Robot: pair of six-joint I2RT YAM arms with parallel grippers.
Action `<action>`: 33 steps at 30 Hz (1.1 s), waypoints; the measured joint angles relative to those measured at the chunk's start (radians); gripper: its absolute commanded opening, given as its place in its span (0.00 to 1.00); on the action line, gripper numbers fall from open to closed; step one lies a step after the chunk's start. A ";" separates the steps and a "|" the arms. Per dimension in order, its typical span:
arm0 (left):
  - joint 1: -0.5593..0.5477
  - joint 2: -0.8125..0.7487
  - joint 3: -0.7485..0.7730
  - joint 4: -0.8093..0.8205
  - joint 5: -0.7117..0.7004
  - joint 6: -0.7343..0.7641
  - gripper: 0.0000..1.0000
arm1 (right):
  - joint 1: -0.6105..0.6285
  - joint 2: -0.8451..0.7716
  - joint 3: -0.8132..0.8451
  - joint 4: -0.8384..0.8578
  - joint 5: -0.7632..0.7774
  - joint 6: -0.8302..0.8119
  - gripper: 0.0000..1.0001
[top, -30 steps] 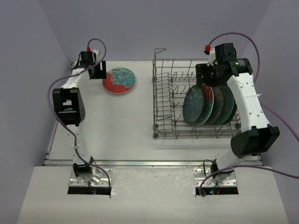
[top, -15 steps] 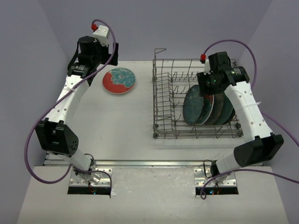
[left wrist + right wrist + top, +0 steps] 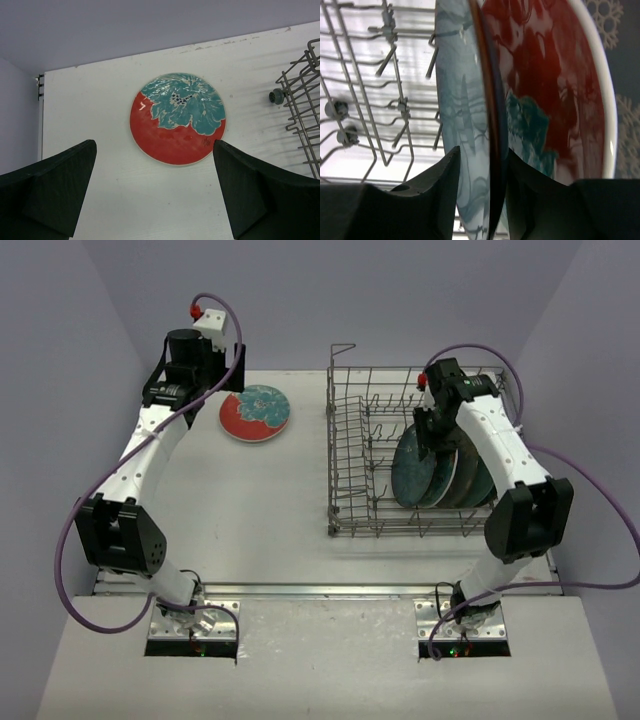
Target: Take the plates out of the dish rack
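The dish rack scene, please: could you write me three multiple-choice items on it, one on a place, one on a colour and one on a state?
1. Where does the flat-lying plate rest?
A. On the table, left of the dish rack
B. Inside the rack
C. On an arm's base

2. What colour is the front upright plate in the rack?
A. Yellow
B. Teal
C. White

3. How is the left gripper?
A. Shut on a plate
B. Shut on a wire
C. Open, empty

Answers: 1 A, the top view shows it on bare table beside the rack; 2 B, its teal face is turned leftward; 3 C, its jaws stand wide apart above the plate, holding nothing.
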 measured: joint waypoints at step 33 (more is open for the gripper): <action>0.001 -0.004 0.094 -0.060 0.612 -0.115 0.97 | -0.028 -0.297 0.268 0.113 -0.252 -0.160 0.00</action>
